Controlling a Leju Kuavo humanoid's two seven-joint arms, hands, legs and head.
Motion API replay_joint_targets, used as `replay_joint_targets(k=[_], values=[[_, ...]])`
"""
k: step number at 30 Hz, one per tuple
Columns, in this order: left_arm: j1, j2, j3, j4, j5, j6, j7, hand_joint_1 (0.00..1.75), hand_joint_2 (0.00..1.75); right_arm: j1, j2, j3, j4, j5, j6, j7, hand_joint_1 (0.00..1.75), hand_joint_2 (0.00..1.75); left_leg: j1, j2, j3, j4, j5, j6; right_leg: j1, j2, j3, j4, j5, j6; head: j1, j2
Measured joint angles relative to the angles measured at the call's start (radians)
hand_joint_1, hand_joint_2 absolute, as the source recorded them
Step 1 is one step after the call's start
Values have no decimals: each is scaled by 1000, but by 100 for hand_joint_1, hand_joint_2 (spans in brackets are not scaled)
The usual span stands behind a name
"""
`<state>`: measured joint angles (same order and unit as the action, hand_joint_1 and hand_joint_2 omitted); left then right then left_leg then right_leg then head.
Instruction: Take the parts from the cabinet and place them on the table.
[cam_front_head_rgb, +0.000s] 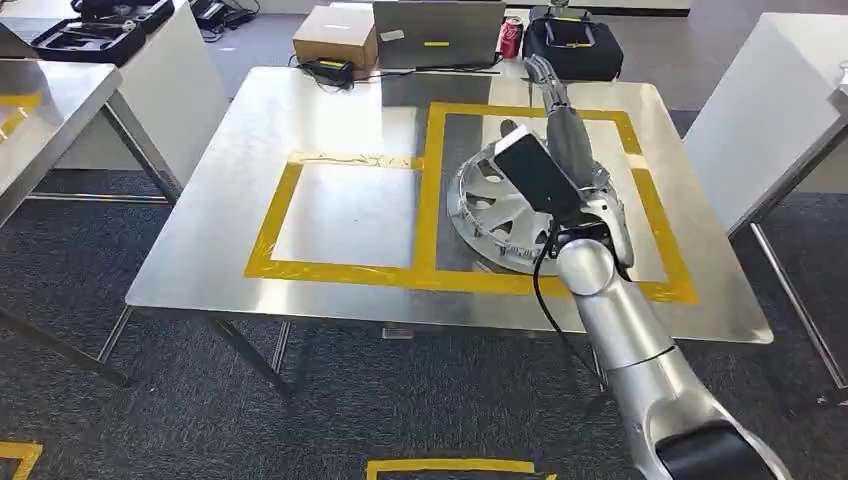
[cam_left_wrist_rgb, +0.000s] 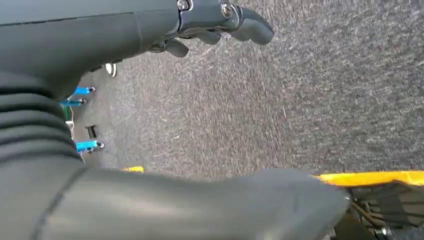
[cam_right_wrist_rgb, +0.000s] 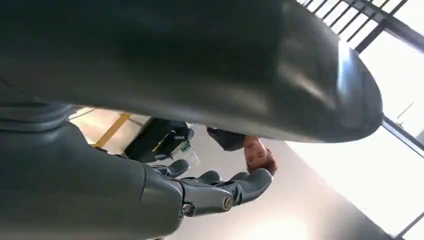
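Wheel cover (cam_front_head_rgb: 505, 215): silver, lying flat on the steel table (cam_front_head_rgb: 330, 110), inside the right-hand yellow tape box (cam_front_head_rgb: 440, 180), partly hidden by the right arm.
Right hand (cam_front_head_rgb: 543, 78): stretched toward 12 o'clock beyond the cover, fingers (cam_right_wrist_rgb: 240, 186) extended, holding nothing.
Left hand (cam_left_wrist_rgb: 220, 22): over grey carpet (cam_left_wrist_rgb: 300, 100), fingers loosely apart, empty.

Glossy metal table (cam_front_head_rgb: 340, 110), silvery part (cam_front_head_rgb: 490, 215).
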<state>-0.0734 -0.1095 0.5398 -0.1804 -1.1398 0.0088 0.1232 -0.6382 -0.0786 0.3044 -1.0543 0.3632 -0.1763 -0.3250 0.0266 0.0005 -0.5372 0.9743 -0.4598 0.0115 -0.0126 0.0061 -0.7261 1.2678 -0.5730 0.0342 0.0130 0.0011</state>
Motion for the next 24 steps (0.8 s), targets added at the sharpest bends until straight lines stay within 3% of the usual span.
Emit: replay_joint_targets(k=[1, 2, 3, 4, 5, 6, 7, 8, 11, 12, 14, 16, 17, 18, 20, 21, 22, 24], values=[[0, 0, 0, 0, 0, 0, 0, 0, 0, 12, -5, -2, -14, -2, 1, 1, 0, 0, 4, 1, -3, 2, 1, -3, -7, 0, -16, 41, -4, 8, 0, 0], [0, 0, 0, 1, 0, 0, 0, 0, 0, 20, -9, -4, -29, -7, 1, -3, 0, 0, 9, 1, -6, 6, 2, -7, -14, -1, -6, 24, 18, 15, 0, 0], [0, -1, 0, 1, 0, -1, 0, 0, 0, 22, -12, -6, -40, -14, -1, -10, 0, 0, 15, 1, -11, 12, 2, -14, -22, -2, 25, -32, 53, 24, 0, 0], [-1, -2, 0, 1, 0, -3, 0, 0, 0, 22, -13, -6, -51, -17, -3, -16, 0, 0, 23, 1, -18, 22, -2, -25, -31, -4, 81, -130, 97, 35, 0, 0], [-2, -2, 0, 1, 0, -3, 2, 0, 0, 23, -15, -6, -62, -18, -8, -17, 0, 0, 29, 1, -24, 35, -7, -38, -40, -8, 135, -220, 124, 46, 0, 0], [-4, 5, 0, -1, -1, -3, 6, 0, 0, 29, -16, -5, -74, -13, -19, -12, 0, 0, 25, -3, -35, 44, -10, -51, -30, 3, 147, -236, 96, 48, 3, 0], [-6, 2, 0, 0, -2, -3, 10, 0, 0, 42, -16, -5, -86, -10, -26, -7, 0, 0, 26, -6, -37, 50, -11, -60, -25, 13, 131, -216, 118, 24, 3, 0], [-8, 0, 0, 0, -3, -3, 11, 0, 0, 52, -20, -5, -99, -10, -36, 1, 0, 0, 24, -9, -38, 57, -10, -67, -28, 10, 133, -228, 98, 11, 3, 0], [-9, -5, 0, 1, -5, 1, 13, 0, 0, 78, -21, -5, -137, 4, -59, 18, 0, 0, 31, -9, -46, 58, -9, -87, -30, 7, 114, -219, 111, -23, -2, 0], [-9, -5, 0, 1, -5, 2, 13, 0, 0, 86, -21, -5, -150, 11, -63, 21, 0, 0, 30, -4, -62, 86, -43, -82, -27, 6, 109, -220, 117, -33, -5, 0], [-11, -5, 0, 1, -3, 3, 13, 0, 0, 98, -20, -5, -170, 18, -66, 31, 0, 0, 21, -3, -114, 232, -143, -76, -20, 5, 93, -220, 128, -47, -8, 0], [-11, -5, 0, 1, 0, 3, 13, 0, 0, 107, -16, -5, -179, 28, -66, 42, 0, 0, 12, -3, -156, 361, -200, -71, -9, 3, 74, -220, 142, -54, -8, 0], [-10, -5, 0, 1, 0, 3, 14, 0, 0, 110, -11, -5, -182, 32, -66, 48, 0, 0, 7, -4, -148, 368, -194, -64, -4, 3, 65, -220, 150, -55, -8, 0], [-10, -5, 0, 1, 0, 4, 14, 0, 0, 111, -9, -5, -187, 36, -66, 50, 0, 0, 1, -4, -118, 330, -167, -54, 1, 3, 55, -220, 158, -56, -9, 0], [-12, -5, 0, 0, 1, 6, 13, 0, 0, 110, -8, -5, -196, 41, -67, 53, 0, 0, -11, -4, -14, 172, -102, -30, 7, 3, 39, -220, 175, -54, -8, 0], [-13, -4, 0, 0, 2, 6, 13, 0, 0, 110, -7, -5, -201, 42, -68, 54, 0, 0, -18, -3, 39, 91, -107, -18, 7, 2, 35, -218, 182, -52, -8, 0], [-14, -3, 0, 0, 2, 7, 13, 0, 0, 111, -5, -5, -206, 42, -68, 53, 0, 0, -23, 2, 55, 65, -114, -22, 13, 1, 31, -219, 190, -45, -7, 0], [-14, -3, 0, 0, 2, 8, 13, 0, 0, 111, -3, -4, -208, 44, -69, 53, 0, 0, -29, -2, 37, 65, -99, -17, 6, -2, 33, -225, 207, -31, -12, 0]])
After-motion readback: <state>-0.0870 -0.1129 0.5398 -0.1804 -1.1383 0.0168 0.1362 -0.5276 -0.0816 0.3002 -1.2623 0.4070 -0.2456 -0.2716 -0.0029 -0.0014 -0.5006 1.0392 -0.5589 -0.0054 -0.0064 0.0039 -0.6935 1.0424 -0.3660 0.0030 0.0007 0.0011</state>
